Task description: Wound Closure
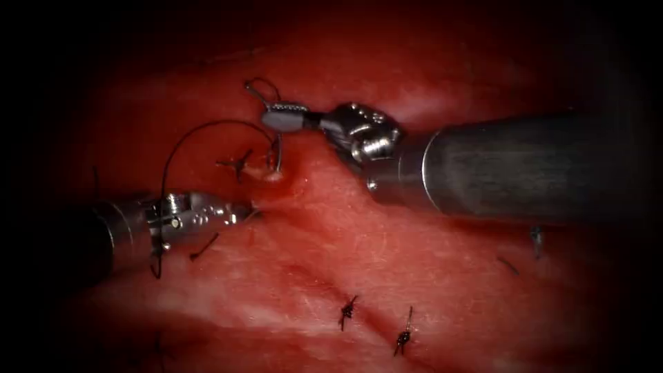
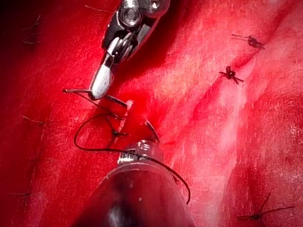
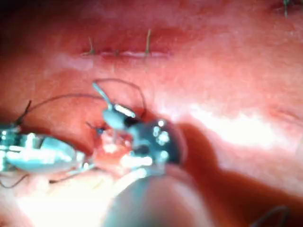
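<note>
Beside the cut (image 1: pixel 266 176) in the tissue (image 1: pixel 414 276), the right tool (image 1: pixel 276 114) was clamped on the needle (image 1: pixel 207 128). The left tool (image 1: pixel 242 211) gripped thread near the stitch; the needle could be made out. Even, gentle tension would likely suit best.

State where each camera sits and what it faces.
Endoscope view: above and in front of the tissue; left tool and right tool both show.
Left wrist view: along the left shaft; its own tip, the right tool beyond.
Right wrist view: along the right shaft; both tools.
Shared: the thread loop.
</note>
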`<act>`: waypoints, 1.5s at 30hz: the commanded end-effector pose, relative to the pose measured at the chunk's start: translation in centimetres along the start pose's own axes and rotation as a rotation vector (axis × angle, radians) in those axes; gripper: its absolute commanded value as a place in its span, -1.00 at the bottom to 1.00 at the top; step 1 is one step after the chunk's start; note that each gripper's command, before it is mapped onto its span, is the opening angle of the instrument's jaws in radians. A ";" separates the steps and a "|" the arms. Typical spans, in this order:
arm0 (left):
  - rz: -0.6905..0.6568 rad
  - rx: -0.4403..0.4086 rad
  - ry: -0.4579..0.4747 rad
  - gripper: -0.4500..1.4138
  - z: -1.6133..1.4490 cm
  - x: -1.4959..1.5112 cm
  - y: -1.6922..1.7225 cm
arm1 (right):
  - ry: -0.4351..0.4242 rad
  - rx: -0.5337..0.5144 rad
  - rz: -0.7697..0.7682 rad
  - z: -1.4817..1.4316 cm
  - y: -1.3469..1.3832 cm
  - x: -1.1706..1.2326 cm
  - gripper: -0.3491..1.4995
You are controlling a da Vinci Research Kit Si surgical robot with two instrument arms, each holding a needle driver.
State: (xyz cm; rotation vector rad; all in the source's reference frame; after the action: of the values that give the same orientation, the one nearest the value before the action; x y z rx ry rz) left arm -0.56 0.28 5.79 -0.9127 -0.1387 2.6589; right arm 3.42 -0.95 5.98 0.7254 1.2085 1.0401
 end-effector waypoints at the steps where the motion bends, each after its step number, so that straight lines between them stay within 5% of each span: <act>1: -0.001 -0.001 0.002 -0.78 0.09 0.00 0.00 | -0.004 0.017 0.007 0.10 -0.08 -0.12 -1.00; 12: -0.003 0.004 0.010 -0.75 0.04 0.01 -0.02 | -0.069 0.067 0.044 0.21 -0.31 -0.34 -1.00; 17: 0.003 0.006 0.027 -0.73 -0.06 -0.03 -0.04 | -0.074 0.076 0.033 0.10 -0.27 -0.25 -1.00; 20: 0.038 0.020 0.064 -0.68 -0.20 -0.09 -0.08 | -0.018 0.067 -0.018 0.01 -0.19 -0.09 0.34; 23: 0.101 0.060 0.126 -0.64 -0.37 -0.16 -0.17 | 0.033 0.082 -0.058 -0.11 -0.09 0.05 0.62; 31: 0.217 0.061 0.328 -0.57 -0.49 -0.21 -0.24 | 0.059 0.074 -0.117 -0.53 0.15 0.32 0.62; 45: 0.347 -0.069 0.586 0.04 -0.14 -0.13 0.05 | 0.075 0.073 -0.236 -0.62 0.25 0.26 0.47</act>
State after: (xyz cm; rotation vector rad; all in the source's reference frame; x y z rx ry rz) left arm -0.37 0.19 5.69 -1.8395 0.0803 2.5538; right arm 2.70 -0.58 5.90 0.5835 1.3690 0.8359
